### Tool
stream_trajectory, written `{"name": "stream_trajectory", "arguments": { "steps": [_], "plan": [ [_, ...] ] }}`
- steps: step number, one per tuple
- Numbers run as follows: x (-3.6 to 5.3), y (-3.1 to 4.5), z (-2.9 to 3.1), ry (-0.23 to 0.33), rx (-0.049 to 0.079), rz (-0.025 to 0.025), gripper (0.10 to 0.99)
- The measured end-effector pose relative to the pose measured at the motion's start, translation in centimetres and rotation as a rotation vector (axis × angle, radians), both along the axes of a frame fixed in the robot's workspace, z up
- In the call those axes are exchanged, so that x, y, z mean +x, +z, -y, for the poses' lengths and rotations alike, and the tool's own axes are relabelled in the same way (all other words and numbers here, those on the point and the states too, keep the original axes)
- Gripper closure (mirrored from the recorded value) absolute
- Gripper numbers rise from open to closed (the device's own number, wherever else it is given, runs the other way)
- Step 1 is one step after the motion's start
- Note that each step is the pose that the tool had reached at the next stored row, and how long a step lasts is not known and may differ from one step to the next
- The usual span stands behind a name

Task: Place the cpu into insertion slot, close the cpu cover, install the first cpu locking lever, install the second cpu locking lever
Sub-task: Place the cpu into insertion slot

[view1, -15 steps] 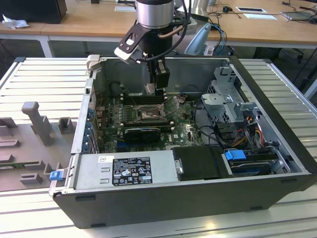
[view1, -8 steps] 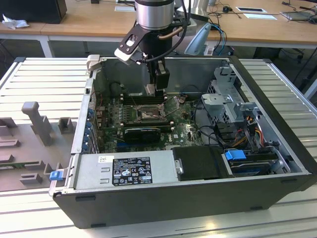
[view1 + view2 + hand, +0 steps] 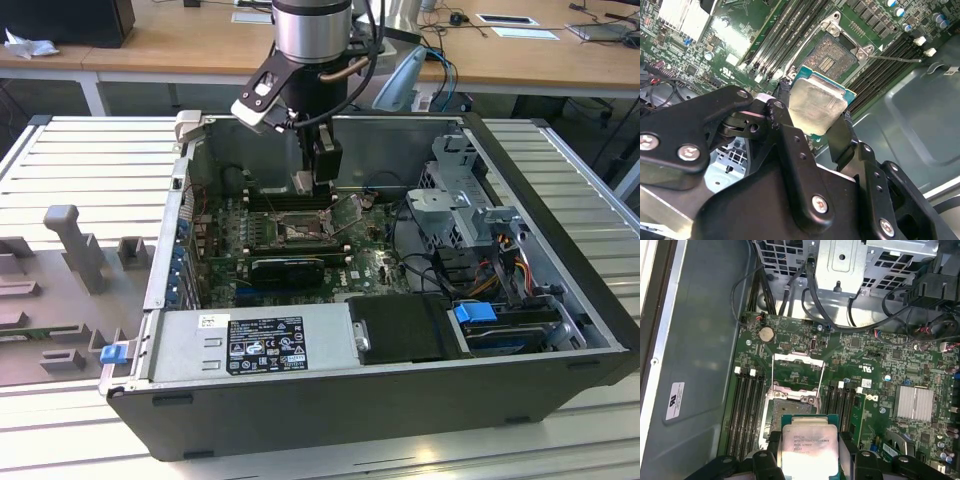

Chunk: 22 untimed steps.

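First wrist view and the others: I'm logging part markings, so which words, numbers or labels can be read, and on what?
None reads clearly.
cpu: faint print on its lid, too small to read.
white sticker on the case wall: too small.
power supply label, exterior view: blurred.
green circuit board: white markings, too small.

Robotics lab or electronics workshop. Exterior view: open computer tower [image 3: 380, 410] on slatted aluminium bench [image 3: 90, 150] at centre; robot arm [image 3: 312, 25] above it; grey moulded fixtures [image 3: 75, 245] at left; wooden desks [image 3: 170, 55] with papers [image 3: 525, 32] along top edge.
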<state>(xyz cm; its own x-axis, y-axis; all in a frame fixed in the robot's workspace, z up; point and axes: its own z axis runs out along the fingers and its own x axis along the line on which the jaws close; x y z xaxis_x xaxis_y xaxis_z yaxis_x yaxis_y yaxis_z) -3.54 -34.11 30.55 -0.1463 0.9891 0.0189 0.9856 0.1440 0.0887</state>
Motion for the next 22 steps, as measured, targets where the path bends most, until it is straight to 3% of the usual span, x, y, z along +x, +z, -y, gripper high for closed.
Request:
{"name": "stream_trajectory", "arguments": {
  "steps": [5, 14, 22],
  "plan": [
    [0.00, -0.79, 0.00, -0.011, 0.000, -0.0002, 0.545],
    [0.00, -1.61, 0.00, -0.168, 0.000, -0.0005, 0.545],
    [0.00, -2.60, 0.00, -0.172, -0.001, -0.0022, 0.545]
  ]
}}
